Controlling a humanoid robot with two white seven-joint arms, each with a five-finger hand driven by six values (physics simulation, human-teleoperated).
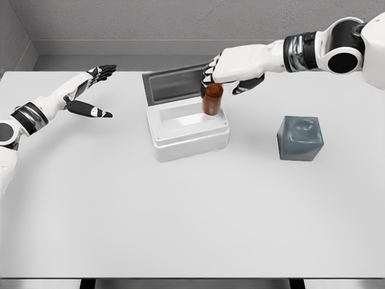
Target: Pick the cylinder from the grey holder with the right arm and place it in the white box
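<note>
At about nine o'clock on the table point(180, 229), my left hand point(90, 90) hangs with its fingers spread wide and holds nothing; the thumb points down toward the surface and the other fingers reach up toward the back wall. My left arm enters from the lower left edge, and its shoulder end is cut off by the frame.

Near the middle, toward twelve o'clock, sits the white box point(187, 129) with its lid point(174, 84) raised at the back. The lid's right end is hidden behind my right hand point(234, 67).

That hand is open at the top of the brown cylinder point(213, 99), which stands upright over the right side of the box's opening. Its upper end is in view, a darker brown round top. Its lower end sits behind the box's rim, and I cannot tell whether it touches the floor inside or is just above.

At about three o'clock the grey holder point(300, 138) sits apart from the box; its top recess is dim and hard to read. My right arm runs out through the upper right corner, cut off there.
</note>
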